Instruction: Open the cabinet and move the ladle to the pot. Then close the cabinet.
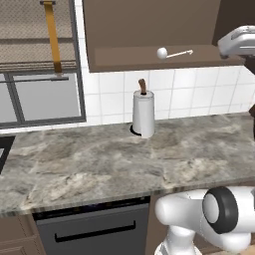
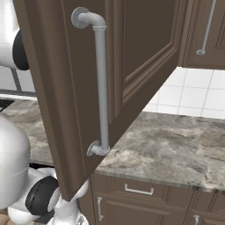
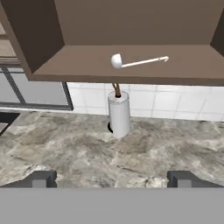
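On the open cabinet's shelf the ladle lies far from my released gripper, and I judge a clumsy reach could roll its round bowl away.

No readable text, label or number shows anywhere.
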Controlling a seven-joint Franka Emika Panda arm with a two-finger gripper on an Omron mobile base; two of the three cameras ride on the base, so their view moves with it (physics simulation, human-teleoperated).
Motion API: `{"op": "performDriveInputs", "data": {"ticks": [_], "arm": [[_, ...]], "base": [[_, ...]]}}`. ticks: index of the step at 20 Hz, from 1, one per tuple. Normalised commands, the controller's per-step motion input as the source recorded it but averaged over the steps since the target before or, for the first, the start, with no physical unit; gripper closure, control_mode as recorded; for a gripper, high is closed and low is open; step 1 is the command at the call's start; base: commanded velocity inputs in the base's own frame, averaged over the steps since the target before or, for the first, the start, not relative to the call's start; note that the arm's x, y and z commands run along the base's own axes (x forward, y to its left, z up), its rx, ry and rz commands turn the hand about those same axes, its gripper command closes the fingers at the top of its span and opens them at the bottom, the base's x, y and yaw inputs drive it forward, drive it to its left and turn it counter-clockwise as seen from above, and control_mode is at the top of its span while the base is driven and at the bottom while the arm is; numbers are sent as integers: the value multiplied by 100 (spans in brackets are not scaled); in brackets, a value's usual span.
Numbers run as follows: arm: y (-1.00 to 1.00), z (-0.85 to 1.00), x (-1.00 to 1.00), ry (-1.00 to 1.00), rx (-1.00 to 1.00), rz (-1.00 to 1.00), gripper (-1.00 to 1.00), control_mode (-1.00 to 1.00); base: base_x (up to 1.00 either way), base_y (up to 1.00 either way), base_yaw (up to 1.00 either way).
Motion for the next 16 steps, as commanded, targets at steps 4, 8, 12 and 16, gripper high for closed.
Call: {"op": "performDriveInputs", "data": {"ticks": [4,8,12,16], "arm": [[38,-56,40,0,7,7,-100,-100],[35,-58,62,-2,4,7,-100,-100],[21,-84,22,-49,0,5,-100,-100],[1,-34,9,-64,0,0,-100,-100]], "base": [[0,0,0],[0,0,0],[0,0,0],[0,0,0]]}}
